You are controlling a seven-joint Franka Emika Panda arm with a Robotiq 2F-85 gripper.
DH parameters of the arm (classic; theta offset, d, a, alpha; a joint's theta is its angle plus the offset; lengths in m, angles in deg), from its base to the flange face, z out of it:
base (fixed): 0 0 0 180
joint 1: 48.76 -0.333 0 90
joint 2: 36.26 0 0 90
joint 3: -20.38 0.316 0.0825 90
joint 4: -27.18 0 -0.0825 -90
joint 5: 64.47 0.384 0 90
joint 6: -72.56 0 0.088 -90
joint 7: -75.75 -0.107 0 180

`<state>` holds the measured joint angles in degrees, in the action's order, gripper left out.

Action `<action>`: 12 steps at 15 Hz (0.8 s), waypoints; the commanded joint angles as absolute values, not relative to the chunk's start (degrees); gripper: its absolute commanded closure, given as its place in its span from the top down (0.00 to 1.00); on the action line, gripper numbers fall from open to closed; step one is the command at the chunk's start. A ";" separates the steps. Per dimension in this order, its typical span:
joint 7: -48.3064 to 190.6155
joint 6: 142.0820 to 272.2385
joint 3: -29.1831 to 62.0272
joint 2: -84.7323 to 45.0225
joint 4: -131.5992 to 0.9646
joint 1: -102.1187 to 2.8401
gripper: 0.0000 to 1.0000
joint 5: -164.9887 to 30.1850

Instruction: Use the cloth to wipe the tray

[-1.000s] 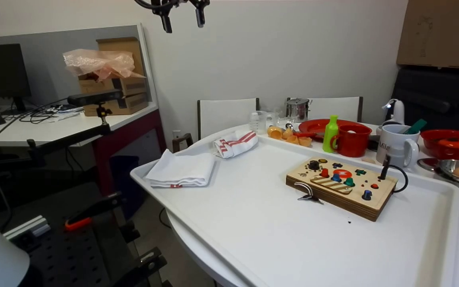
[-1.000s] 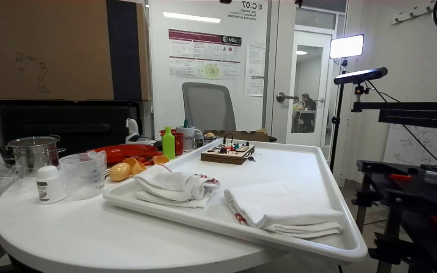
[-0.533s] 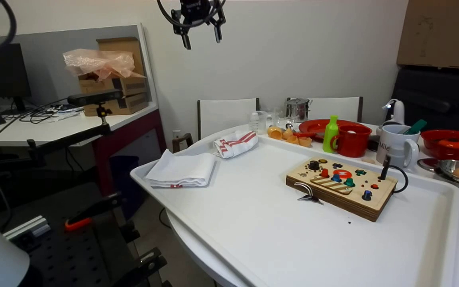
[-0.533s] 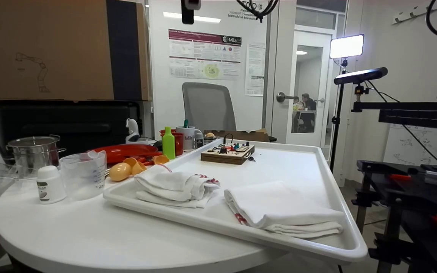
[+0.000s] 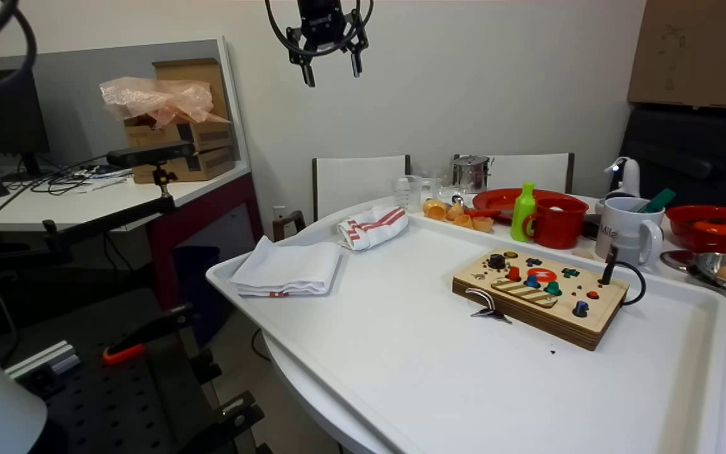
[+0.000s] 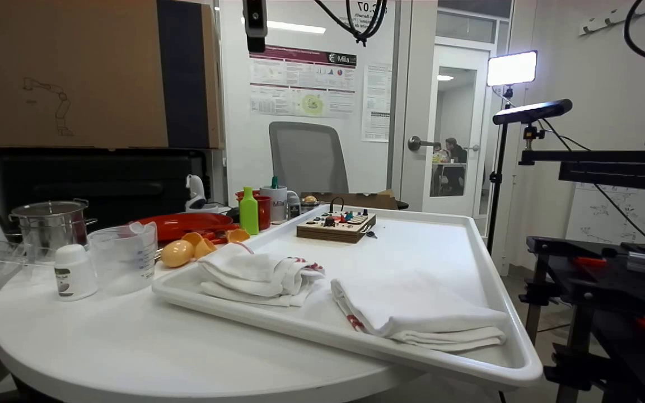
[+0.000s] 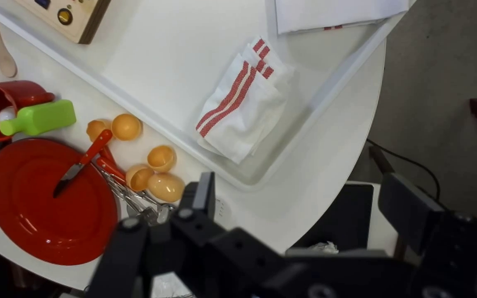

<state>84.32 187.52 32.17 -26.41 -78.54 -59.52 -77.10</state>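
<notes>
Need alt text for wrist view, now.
A red-striped cloth lies near a corner of a white tray, open gripper along the bottom. Second cloth and wooden box cut off at top; eggshells, red plate, green bottle on the table.

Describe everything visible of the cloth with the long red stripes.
The cloth is white, apparently woven fabric, with paired red stripes. It is folded into a loose, rumpled bundle, layers showing at its edges, and lies on the tray near a corner, apart from the other cloth. Contact with the tray's rim is unclear. The open tool is not touching it.
</notes>
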 commanded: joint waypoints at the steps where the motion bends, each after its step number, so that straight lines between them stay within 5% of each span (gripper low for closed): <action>1: 84.33 187.26 31.78 -26.36 -78.28 -59.97 1.00 -77.01; 12: 69.83 191.08 29.53 -18.34 -77.33 -61.23 1.00 -81.30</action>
